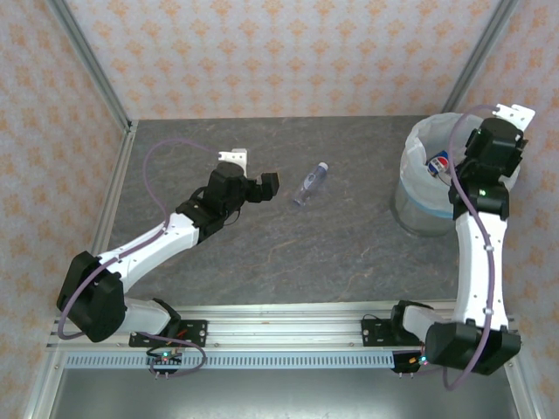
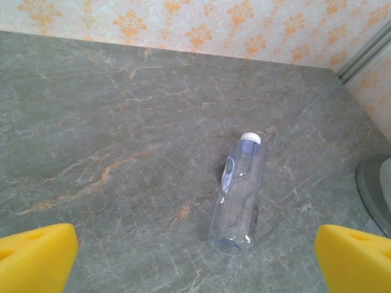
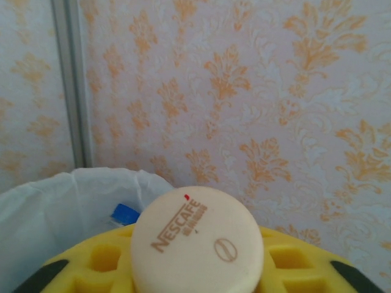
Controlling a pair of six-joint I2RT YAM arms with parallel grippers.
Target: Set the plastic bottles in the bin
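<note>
The right gripper is pinching a tan-capped Nescafé plastic bottle over the round white-bagged bin beneath it, apparently for dropping. The left gripper, fingers spread, is facing a clear white-capped plastic bottle lying just ahead.

The grey marbled table carries one clear bottle lying on its side mid-surface, and the bin near the far right corner.

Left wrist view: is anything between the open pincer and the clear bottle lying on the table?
Nothing visible. Only bare table separates the left pincer from the bottle, which lies ahead, slightly right.
</note>
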